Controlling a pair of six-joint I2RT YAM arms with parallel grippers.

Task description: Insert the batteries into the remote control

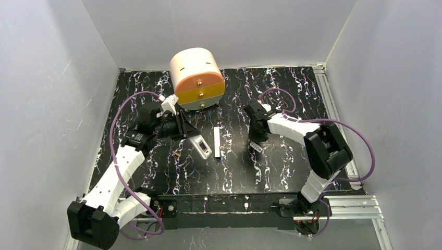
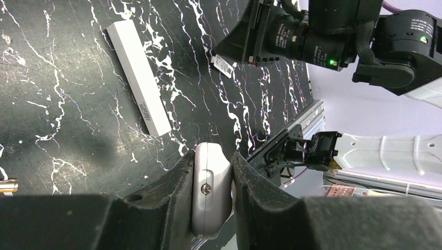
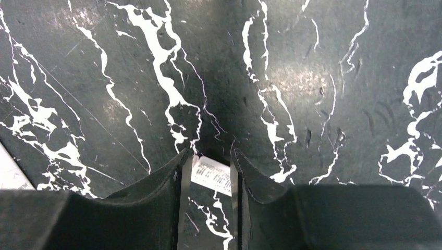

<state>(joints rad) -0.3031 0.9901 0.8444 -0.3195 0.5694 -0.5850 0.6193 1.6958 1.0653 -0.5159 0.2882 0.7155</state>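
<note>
The remote control (image 2: 211, 182) is a white handset seen edge-on, with a screw in its side, clamped between the left gripper's (image 2: 212, 158) fingers. From above, the remote control (image 1: 202, 148) juts out of the left gripper (image 1: 192, 136) well over the table. The right gripper (image 3: 211, 156) is part open above a small white piece with a printed label (image 3: 211, 176), low over the table. That labelled piece (image 1: 257, 148) lies on the table under the right gripper (image 1: 255, 145). One coppery battery (image 1: 177, 154) lies on the table left of the remote; its end also shows as a coppery battery (image 2: 8, 185) in the left wrist view.
A long narrow white bar (image 1: 217, 143) lies between the two grippers, close to the remote's right side. A big cream and orange drum (image 1: 198, 78) stands at the back of the black marbled table (image 1: 271, 172). White walls enclose the table on three sides.
</note>
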